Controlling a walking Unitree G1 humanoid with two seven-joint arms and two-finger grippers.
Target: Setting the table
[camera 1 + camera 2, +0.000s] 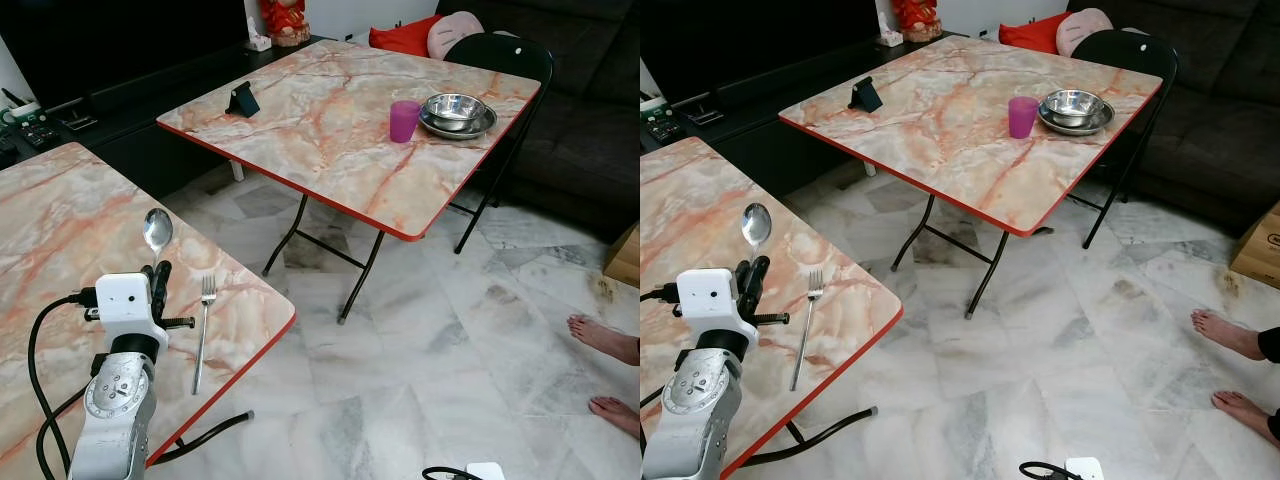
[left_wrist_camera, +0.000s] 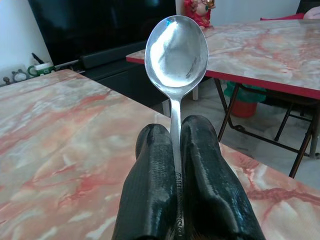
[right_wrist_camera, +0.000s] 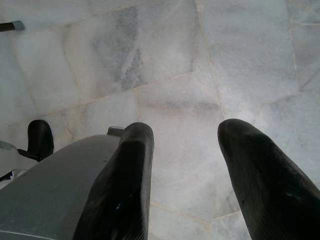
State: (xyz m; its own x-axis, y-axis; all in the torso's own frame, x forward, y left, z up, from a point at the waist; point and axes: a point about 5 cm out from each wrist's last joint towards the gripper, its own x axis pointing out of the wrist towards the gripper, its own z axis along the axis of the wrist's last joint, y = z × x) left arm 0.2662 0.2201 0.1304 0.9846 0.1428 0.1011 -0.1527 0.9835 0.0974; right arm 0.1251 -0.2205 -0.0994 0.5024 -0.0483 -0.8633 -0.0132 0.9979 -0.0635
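Left gripper (image 1: 157,277) at lower left has the spoon (image 1: 157,231) pinched tight, so I'd guess carrying it to the far table (image 1: 330,140) comes next.

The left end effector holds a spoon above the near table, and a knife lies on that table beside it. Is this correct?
Not quite. The left end effector does grip the spoon above the near table, but the left eye view shows a fork lying beside it, not a knife.
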